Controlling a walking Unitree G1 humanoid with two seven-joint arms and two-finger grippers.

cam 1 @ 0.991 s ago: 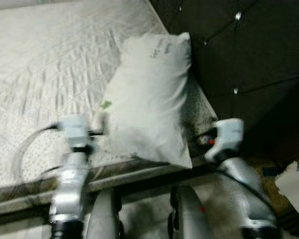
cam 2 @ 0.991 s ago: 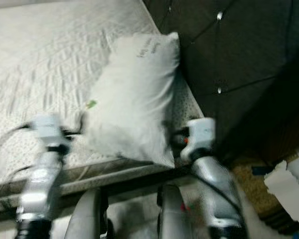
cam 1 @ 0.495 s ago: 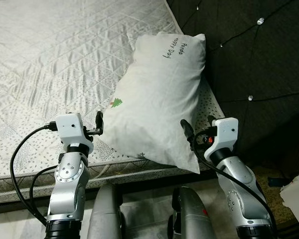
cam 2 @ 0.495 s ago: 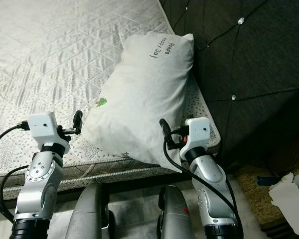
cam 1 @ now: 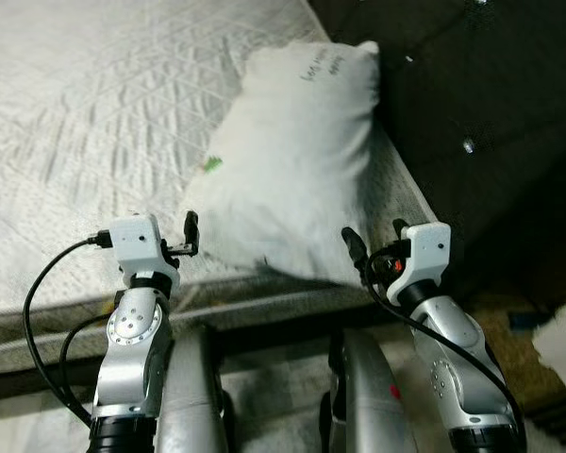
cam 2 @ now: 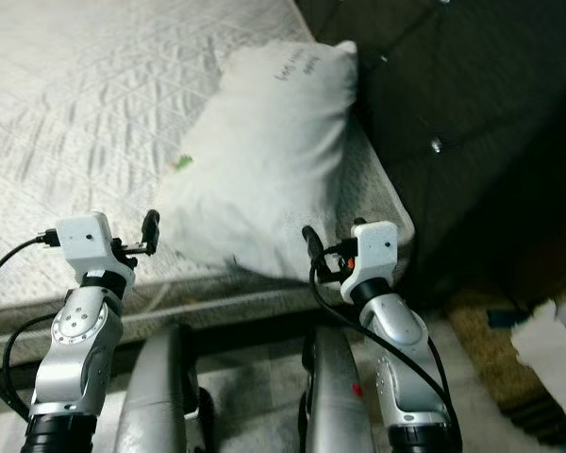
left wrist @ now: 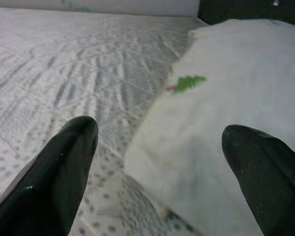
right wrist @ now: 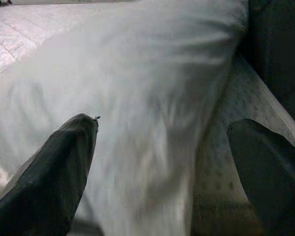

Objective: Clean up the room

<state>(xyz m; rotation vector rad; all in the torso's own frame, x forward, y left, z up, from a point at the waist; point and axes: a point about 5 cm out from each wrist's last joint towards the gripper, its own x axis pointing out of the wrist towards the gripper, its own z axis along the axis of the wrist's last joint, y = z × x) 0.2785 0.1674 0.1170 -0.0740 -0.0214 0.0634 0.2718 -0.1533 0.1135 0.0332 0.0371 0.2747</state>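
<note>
Eye views: plump white fabric pillow [cam 1: 292, 160] lay on quilted white mattress [cam 1: 94, 123], between left gripper [cam 1: 191, 236] and right gripper [cam 1: 375, 247].

Wrist views: both grippers' fingers [left wrist: 64, 167] spread apart, empty (pillow just ahead).

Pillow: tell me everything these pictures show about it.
The pillow is white, soft and plump, in a plain fabric case with a small green tree mark near one lower edge and a line of dark lettering at its far end. It lies flat on the quilted mattress, at the corner beside the dark tufted headboard. The left gripper and right gripper are both open, facing its near end.
</note>
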